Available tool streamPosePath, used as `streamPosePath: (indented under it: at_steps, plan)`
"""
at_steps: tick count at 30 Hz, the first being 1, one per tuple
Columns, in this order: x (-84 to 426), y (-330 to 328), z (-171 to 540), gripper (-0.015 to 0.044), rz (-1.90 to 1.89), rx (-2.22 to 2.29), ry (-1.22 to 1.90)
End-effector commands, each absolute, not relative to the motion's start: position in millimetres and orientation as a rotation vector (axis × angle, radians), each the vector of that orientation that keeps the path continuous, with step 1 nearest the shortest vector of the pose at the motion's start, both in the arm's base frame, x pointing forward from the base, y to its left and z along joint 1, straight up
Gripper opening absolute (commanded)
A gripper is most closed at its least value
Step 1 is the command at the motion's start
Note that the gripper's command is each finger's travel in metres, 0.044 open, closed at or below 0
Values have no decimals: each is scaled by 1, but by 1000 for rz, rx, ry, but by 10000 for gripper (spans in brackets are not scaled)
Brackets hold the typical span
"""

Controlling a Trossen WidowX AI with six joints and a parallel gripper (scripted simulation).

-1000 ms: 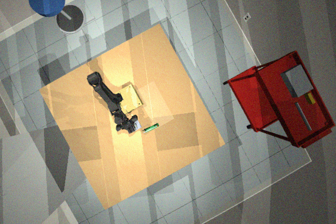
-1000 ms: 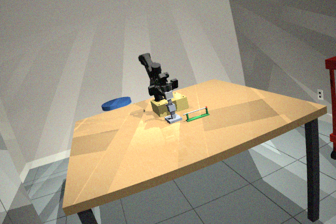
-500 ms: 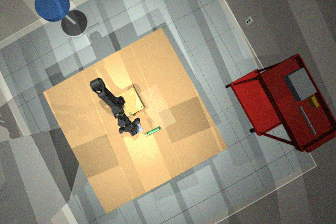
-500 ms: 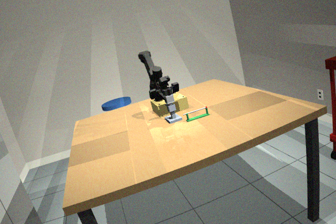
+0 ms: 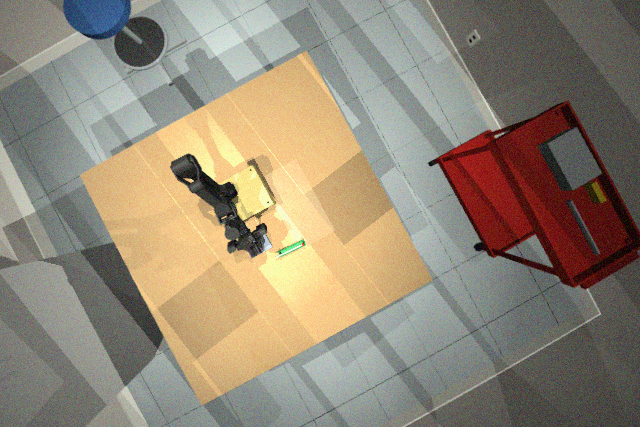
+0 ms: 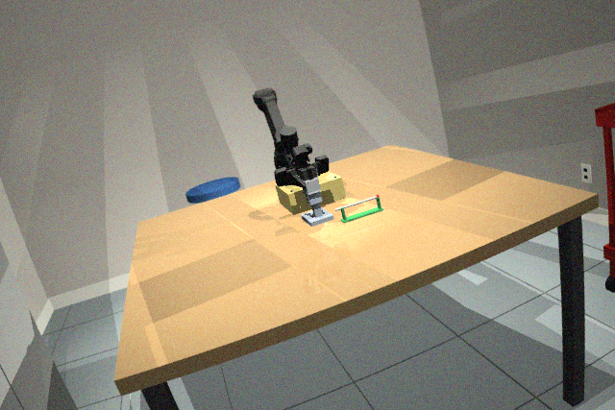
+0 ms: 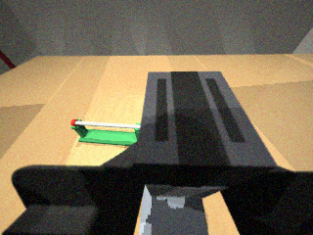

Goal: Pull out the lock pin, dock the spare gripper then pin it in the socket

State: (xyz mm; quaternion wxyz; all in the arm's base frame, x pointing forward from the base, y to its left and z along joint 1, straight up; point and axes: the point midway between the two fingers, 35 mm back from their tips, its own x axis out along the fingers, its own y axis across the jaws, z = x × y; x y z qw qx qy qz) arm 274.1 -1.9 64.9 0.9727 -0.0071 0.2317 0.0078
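The mount stands on the table, its pale base flat and its socket upright. The grey spare gripper is upright directly above the socket, with no gap visible in the exterior view. Whether its spigot is fully down cannot be told. My gripper points down over the mount and is shut on the spare gripper. The white lock pin is out of the socket and lies level across a green rack beside the mount, its red head at the end away from the mount.
A yellow box stands on the wooden table, close behind the mount and beside the arm. A blue stool and a red cart stand off the table.
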Motion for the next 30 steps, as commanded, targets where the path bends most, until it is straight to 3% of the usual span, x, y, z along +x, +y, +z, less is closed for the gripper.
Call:
streamPosePath:
  at_steps: [1,8,24,30]
  plan:
    - [274,-2,65,0,16,-14,469]
    - [274,-2,65,0,16,-14,469]
    - [274,-2,65,420,16,-14,469]
    - [274,-2,68,440,16,-14,469]
